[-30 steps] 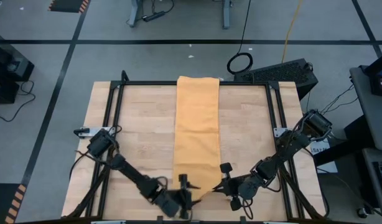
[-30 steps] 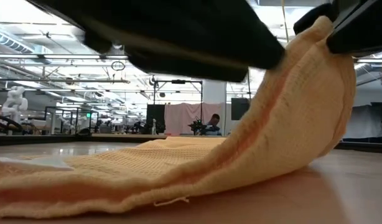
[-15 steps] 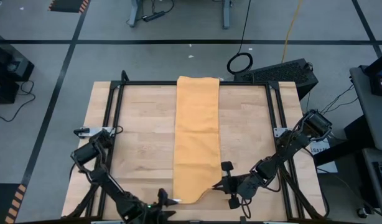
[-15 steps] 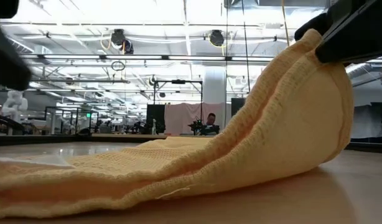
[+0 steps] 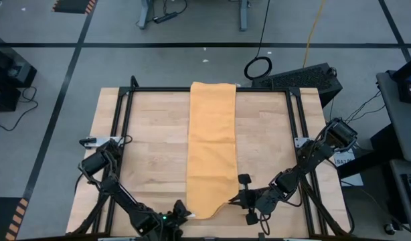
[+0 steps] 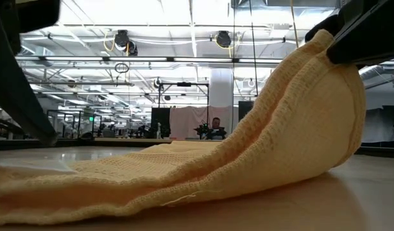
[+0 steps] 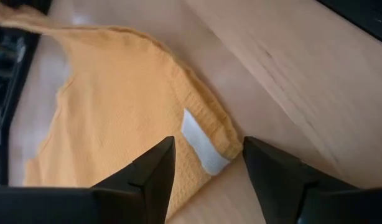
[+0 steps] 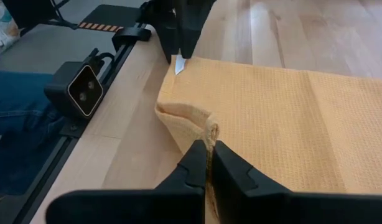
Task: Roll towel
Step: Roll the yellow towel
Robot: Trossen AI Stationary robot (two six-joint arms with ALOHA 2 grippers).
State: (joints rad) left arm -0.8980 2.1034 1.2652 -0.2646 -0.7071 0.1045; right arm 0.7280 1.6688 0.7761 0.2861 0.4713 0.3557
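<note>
The mustard-yellow towel (image 5: 211, 134) lies as a long strip down the middle of the table, from the far edge to the near edge. Its white tag (image 7: 202, 148) sits at the near left corner. My left gripper (image 5: 181, 215) is at that corner, open, with one finger (image 7: 155, 169) on each side of the tag; I cannot tell whether they touch the cloth. My right gripper (image 5: 233, 199) is shut on the towel's near right corner, which stands raised above the table (image 6: 325, 70). My right gripper pinches the towel's near right corner (image 8: 208, 132) between its two fingers, where the cloth is bunched into a fold. The fingers come slanting down from the table's right side. The corner is lifted clear, and the cloth slopes slack down to the table (image 6: 184, 173).
Bare wood (image 5: 145, 147) lies on both sides of the strip. Black frame rails (image 5: 122, 120) run along the table's left and right. A small camera (image 8: 85, 90) sits at the near edge, and a person's leg in jeans (image 8: 17, 124) is beyond it.
My left gripper has gone from over the towel's near end toward the table's left and near edge, rolling its wrist, and now stands at the near left corner. The near right corner has stayed raised in my right gripper.
</note>
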